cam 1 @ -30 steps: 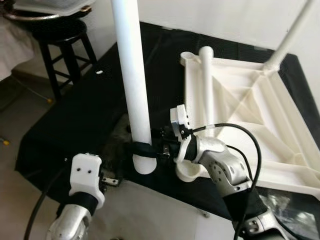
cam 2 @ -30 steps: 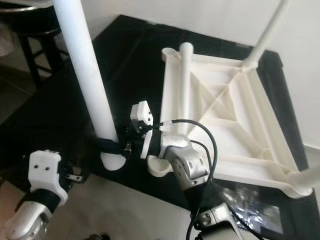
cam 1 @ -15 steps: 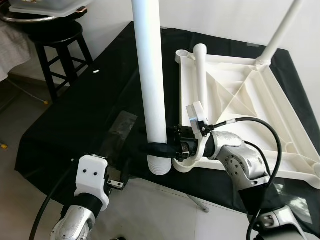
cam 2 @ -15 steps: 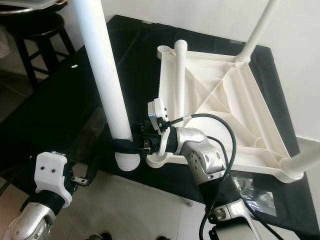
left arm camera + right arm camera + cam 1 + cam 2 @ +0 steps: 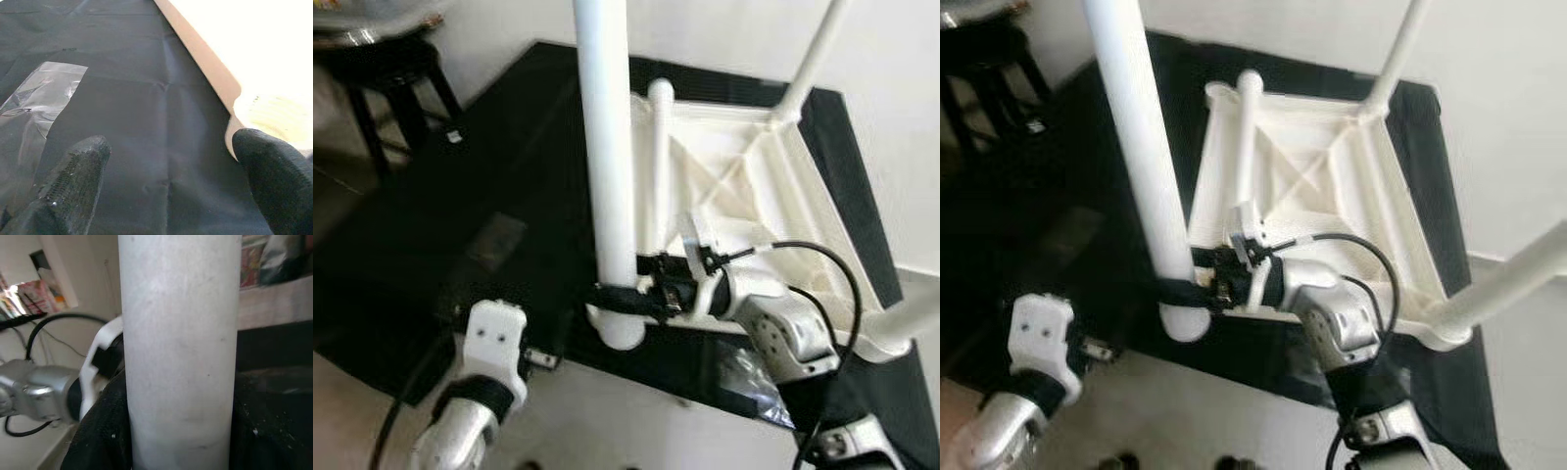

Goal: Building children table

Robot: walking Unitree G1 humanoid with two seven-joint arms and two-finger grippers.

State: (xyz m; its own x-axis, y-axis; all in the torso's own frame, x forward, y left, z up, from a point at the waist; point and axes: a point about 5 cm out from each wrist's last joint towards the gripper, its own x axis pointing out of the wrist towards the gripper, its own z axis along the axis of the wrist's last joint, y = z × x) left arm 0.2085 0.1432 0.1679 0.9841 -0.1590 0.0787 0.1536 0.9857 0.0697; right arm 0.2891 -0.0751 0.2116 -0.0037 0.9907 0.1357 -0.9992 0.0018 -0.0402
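While your left gripper [image 5: 546, 360] hangs open over the black cloth [image 5: 146, 122] at its near edge, your right gripper [image 5: 619, 299] clamps a white leg [image 5: 607, 157] upright just off the upturned tabletop [image 5: 754, 206]'s near corner. Two legs already stand in the far and right corners; another leg [image 5: 658, 157] lies loose. No containers to report.

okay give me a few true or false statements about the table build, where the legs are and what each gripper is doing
1. The right gripper is shut on the white table leg. True.
2. The left gripper holds a leg. False: its fingers are open above the black cloth.
3. The tabletop lies upside down on the cloth. True.
4. No leg is fitted to the tabletop. False: a fitted leg stands at its far corner.
5. The held leg lies flat. False: it is roughly upright.
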